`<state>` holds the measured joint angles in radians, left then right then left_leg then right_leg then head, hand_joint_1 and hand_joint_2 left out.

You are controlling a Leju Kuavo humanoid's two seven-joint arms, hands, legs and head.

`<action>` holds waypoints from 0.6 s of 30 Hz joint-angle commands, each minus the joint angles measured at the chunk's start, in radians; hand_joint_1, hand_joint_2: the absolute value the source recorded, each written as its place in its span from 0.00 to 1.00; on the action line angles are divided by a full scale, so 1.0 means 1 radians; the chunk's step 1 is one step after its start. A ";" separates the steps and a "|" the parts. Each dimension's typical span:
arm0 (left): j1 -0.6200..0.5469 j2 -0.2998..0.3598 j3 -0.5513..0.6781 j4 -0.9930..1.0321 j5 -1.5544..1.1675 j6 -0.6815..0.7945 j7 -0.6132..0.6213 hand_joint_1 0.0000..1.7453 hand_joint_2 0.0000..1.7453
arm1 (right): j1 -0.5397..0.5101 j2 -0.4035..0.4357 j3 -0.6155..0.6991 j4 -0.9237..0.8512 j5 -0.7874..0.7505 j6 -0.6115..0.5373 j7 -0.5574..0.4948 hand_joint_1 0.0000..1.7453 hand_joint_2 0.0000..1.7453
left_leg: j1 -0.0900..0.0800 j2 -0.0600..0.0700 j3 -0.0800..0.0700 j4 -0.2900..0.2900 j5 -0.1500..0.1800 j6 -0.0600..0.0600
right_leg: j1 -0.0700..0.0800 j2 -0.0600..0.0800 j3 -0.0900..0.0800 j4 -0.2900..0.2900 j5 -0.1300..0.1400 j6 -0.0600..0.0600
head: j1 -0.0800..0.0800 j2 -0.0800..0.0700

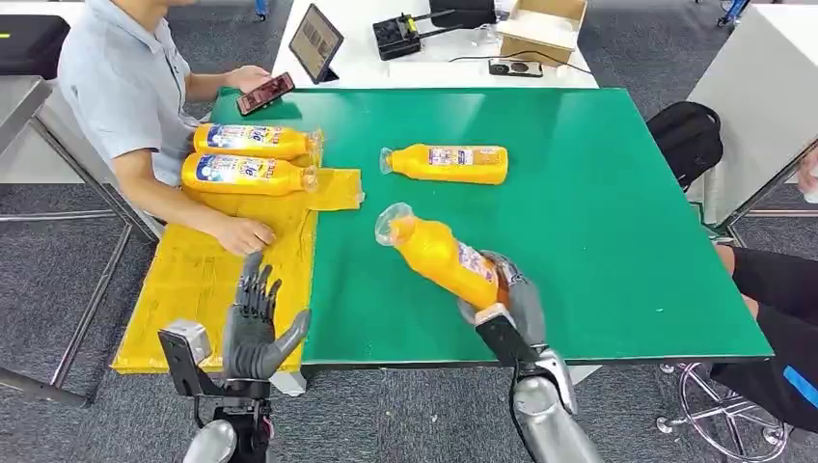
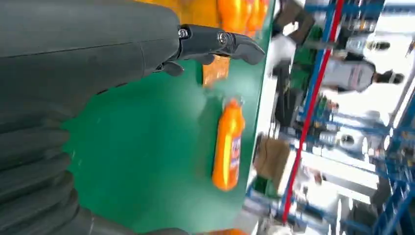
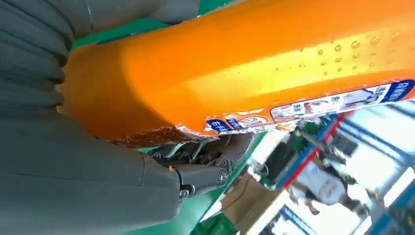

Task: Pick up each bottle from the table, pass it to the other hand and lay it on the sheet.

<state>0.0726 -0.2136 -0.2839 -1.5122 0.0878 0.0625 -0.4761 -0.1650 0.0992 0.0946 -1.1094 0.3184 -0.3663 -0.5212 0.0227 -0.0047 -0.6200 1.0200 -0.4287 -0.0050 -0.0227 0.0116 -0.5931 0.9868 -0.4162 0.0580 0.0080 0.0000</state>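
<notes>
On the green table [image 1: 598,212], the right hand [image 1: 506,299] grips an orange bottle [image 1: 439,253] lifted near the front edge, so the hand-over seems next: the spread, empty left hand [image 1: 256,323] by the yellow sheet [image 1: 207,280] must meet it.

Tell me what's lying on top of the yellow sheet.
Two orange bottles lie on the yellow sheet, plus a person's hand. Whatever is beneath them is covered.

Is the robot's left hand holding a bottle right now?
No, the left hand is open and empty over the yellow sheet; the right hand grips the bottle.
</notes>
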 commanded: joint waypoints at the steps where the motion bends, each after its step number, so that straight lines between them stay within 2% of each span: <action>1: 0.035 0.085 -0.259 0.053 0.027 -0.105 -0.029 0.00 1.00 | 0.047 0.058 -0.049 -0.160 -0.127 0.009 -0.081 1.00 1.00 | -0.001 0.001 0.002 -0.001 -0.001 0.001 | 0.000 -0.001 0.002 0.000 -0.001 -0.002 | 0.000 0.000; 3: 0.024 0.089 -0.308 0.078 -0.026 -0.091 -0.054 0.00 1.00 | 0.043 0.056 -0.011 -0.147 -0.120 0.030 -0.084 1.00 1.00 | -0.001 0.000 0.003 -0.001 -0.001 0.001 | 0.000 -0.001 0.002 -0.001 -0.001 -0.002 | 0.000 0.000; 7: -0.006 0.075 -0.316 0.100 0.002 -0.102 -0.043 0.00 1.00 | 0.031 0.056 0.065 -0.114 -0.056 0.031 -0.107 1.00 1.00 | -0.001 0.001 0.005 -0.002 -0.002 0.001 | 0.000 0.000 0.003 -0.001 -0.001 -0.003 | 0.000 0.000; 14: -0.014 0.073 -0.310 0.101 0.007 -0.100 -0.037 0.00 1.00 | 0.030 0.058 0.073 -0.109 -0.049 0.023 -0.108 1.00 1.00 | 0.000 0.001 0.002 -0.001 -0.001 0.001 | 0.001 -0.001 0.001 -0.001 -0.001 -0.002 | 0.000 0.000; 17: -0.039 0.048 -0.296 0.122 0.051 -0.121 0.002 0.00 1.00 | 0.029 0.034 0.163 -0.092 0.082 -0.035 -0.166 1.00 1.00 | 0.000 0.001 0.003 -0.002 -0.001 0.002 | 0.000 -0.001 0.003 -0.002 -0.002 -0.003 | 0.000 0.000; 18: -0.047 0.040 -0.290 0.129 0.063 -0.122 0.010 0.00 1.00 | 0.024 0.035 0.181 -0.070 0.092 -0.037 -0.154 1.00 1.00 | 0.000 0.001 0.003 -0.001 -0.001 0.001 | 0.001 -0.001 0.002 -0.001 -0.001 -0.002 | 0.000 0.000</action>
<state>0.0899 -0.1694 -0.5650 -1.4713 0.0958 -0.0401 -0.5157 -0.1168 0.1617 0.1496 -1.2341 0.2889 -0.3422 -0.6352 0.0228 -0.0044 -0.6214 1.0200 -0.4288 -0.0049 -0.0226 0.0116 -0.5947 0.9868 -0.4164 0.0579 0.0080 0.0000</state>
